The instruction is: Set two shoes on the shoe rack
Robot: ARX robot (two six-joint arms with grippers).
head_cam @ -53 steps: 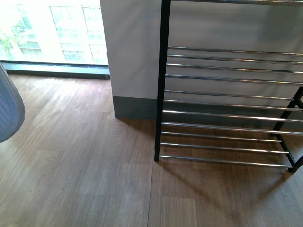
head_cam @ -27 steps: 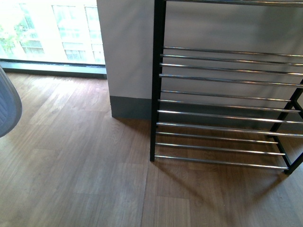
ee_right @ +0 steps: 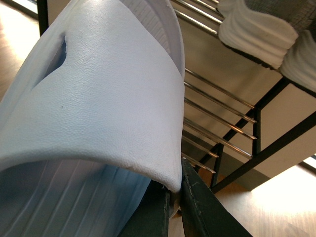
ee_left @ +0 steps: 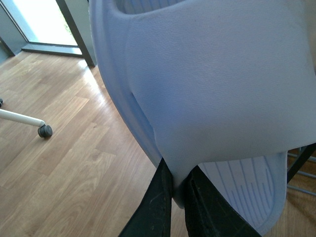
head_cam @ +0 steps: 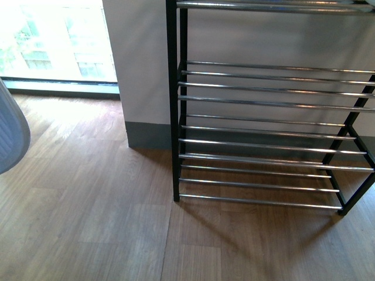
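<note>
At the far left edge of the front view a curved pale blue shape pokes in, too little of it to name with certainty; to its right the shoe rack stands on the wooden floor against a white wall, its three visible tiers of chrome bars bare here; only the wrist views show the shoes. In the left wrist view one pale blue slide fills the picture, the left fingers clenched on the edge of its strap, a chair castor on the floor beyond; in the right wrist view a second slide hangs the same way, pinched at its strap edge by the right fingers, and beyond it two white-soled grey sneakers sit side by side on an upper tier of the rack.
</note>
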